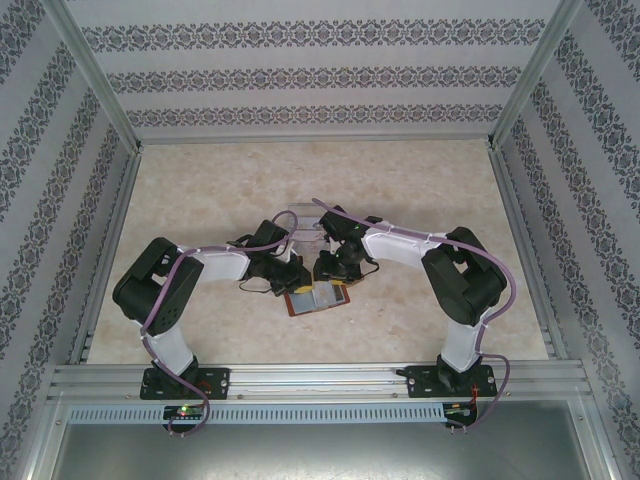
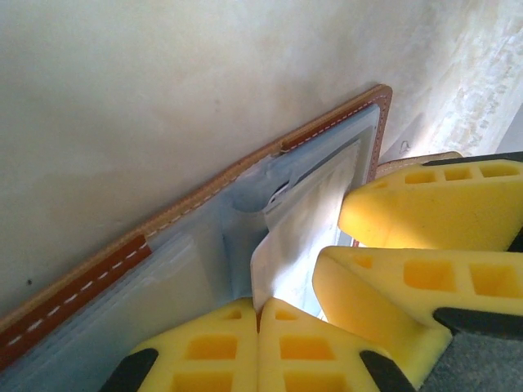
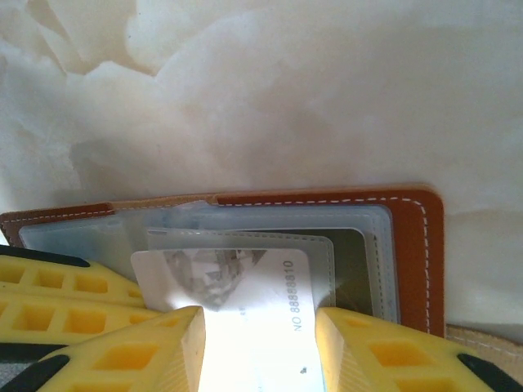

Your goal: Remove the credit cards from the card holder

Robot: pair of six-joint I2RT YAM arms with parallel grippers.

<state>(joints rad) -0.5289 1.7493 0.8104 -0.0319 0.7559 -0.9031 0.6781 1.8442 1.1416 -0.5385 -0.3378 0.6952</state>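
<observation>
One white card (image 3: 221, 282) is half out of the card holder (image 3: 413, 245), open at 6 o'clock of the clear tray (image 1: 303, 216), my left pincer (image 2: 257, 317) pinching that card's corner, my right pincer (image 3: 260, 320) spread astride it; a dark card (image 3: 351, 261) sits pocketed.

Patterned walls (image 1: 320, 70) enclose a beige marbled tabletop (image 1: 200, 180).

Black joints (image 1: 160, 285), white link covers (image 1: 222, 262), looping purple cables (image 1: 150, 335), yellow cut-out end effector fingers (image 2: 204, 351) on black backing
</observation>
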